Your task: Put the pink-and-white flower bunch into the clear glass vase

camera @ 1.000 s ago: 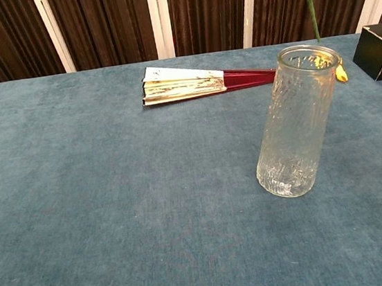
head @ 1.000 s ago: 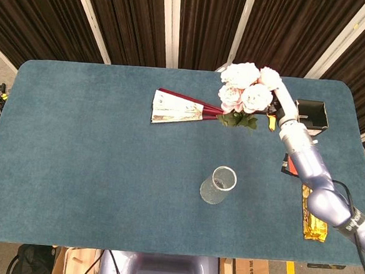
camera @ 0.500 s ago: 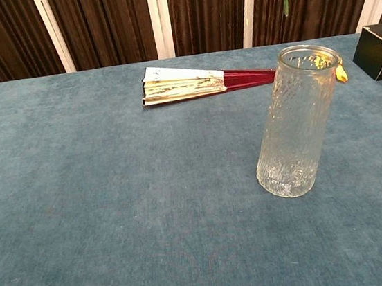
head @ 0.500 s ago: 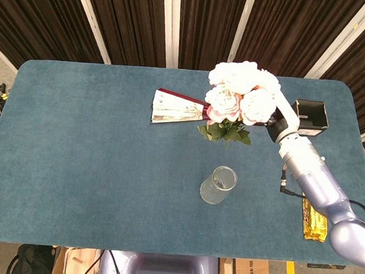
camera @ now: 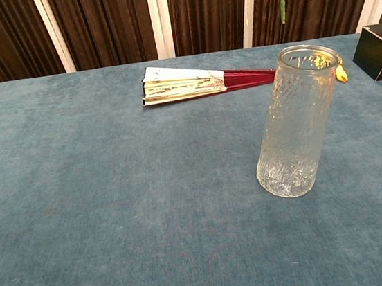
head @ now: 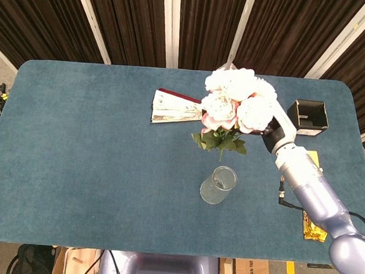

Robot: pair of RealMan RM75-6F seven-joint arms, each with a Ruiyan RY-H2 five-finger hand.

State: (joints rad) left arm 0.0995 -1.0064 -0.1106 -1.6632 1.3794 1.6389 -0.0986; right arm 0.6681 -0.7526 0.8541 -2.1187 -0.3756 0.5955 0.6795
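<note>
The pink-and-white flower bunch [head: 236, 102] hangs in the air above the table, blooms up, green leaves and stem pointing down. Its stem tip [camera: 283, 2] shows at the top of the chest view, above the vase. My right hand [head: 273, 136] grips the bunch from the right, mostly hidden behind the blooms. The clear glass vase [head: 218, 185] stands upright near the table's middle, just below and slightly nearer than the stem; it is empty [camera: 298, 121]. My left hand is in neither view.
A folded paper fan [head: 175, 107] lies behind the vase. A black open box [head: 310, 116] sits at the far right. A yellow snack packet [head: 314, 229] lies near the right front edge, under my right arm. A small yellow item [camera: 341, 73] lies behind the vase.
My right arm has carried the bunch left and toward the vase, lifting it. The stem has risen nearly out of the chest view. The vase has not moved.
</note>
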